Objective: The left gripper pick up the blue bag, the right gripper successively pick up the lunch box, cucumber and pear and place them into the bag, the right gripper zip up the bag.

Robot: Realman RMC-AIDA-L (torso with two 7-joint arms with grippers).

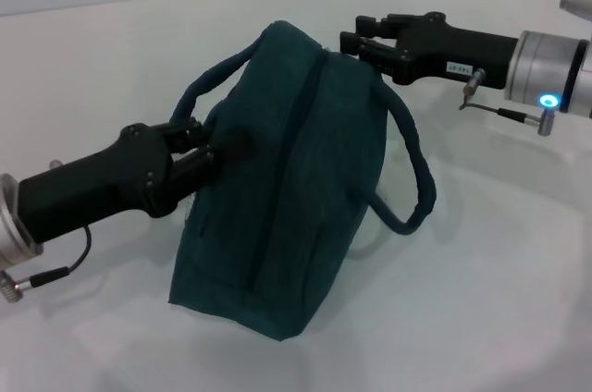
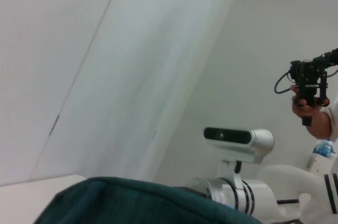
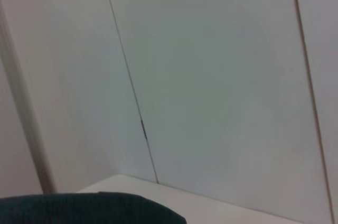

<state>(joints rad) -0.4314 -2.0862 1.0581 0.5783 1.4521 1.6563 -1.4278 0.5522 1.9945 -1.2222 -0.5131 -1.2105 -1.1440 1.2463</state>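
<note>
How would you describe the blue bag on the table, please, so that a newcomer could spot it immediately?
Start at the white table; the blue bag sits in its middle, between the left gripper at its near side and the right gripper at its far top end. It is the only dark teal fabric thing there, with a closed zipper line along its top and rope-like handles looping off both sides.
</note>
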